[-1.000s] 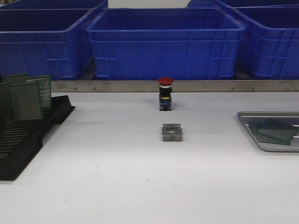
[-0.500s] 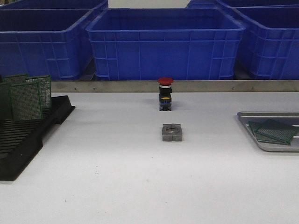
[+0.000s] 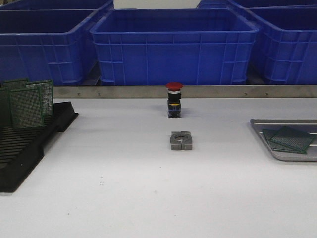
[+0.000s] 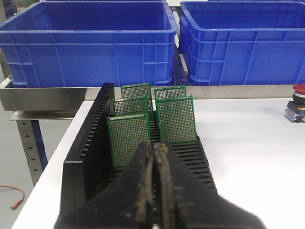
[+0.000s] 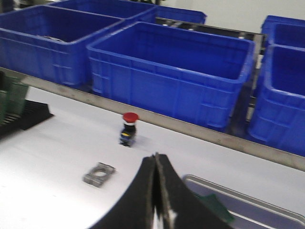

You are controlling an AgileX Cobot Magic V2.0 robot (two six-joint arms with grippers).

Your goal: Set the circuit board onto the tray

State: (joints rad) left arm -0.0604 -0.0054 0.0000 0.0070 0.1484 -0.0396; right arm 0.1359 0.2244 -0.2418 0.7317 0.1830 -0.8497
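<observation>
Several green circuit boards (image 3: 27, 106) stand upright in a black slotted rack (image 3: 29, 144) at the table's left; they also show in the left wrist view (image 4: 128, 138). The silver-grey tray (image 3: 277, 148) lies at the right edge with two green boards (image 3: 290, 139) flat in it; the right wrist view shows the tray's rim (image 5: 238, 193). My left gripper (image 4: 154, 149) is shut and empty, just short of the nearest standing board. My right gripper (image 5: 156, 158) is shut and empty, above the table beside the tray. Neither gripper shows in the front view.
A red-capped push button (image 3: 174, 99) stands at the table's middle back, and a grey metal block with a hole (image 3: 181, 141) lies in front of it. Blue plastic bins (image 3: 173, 44) line the back behind a metal rail (image 3: 148, 91).
The front view has shifted very slightly; no object has moved.
</observation>
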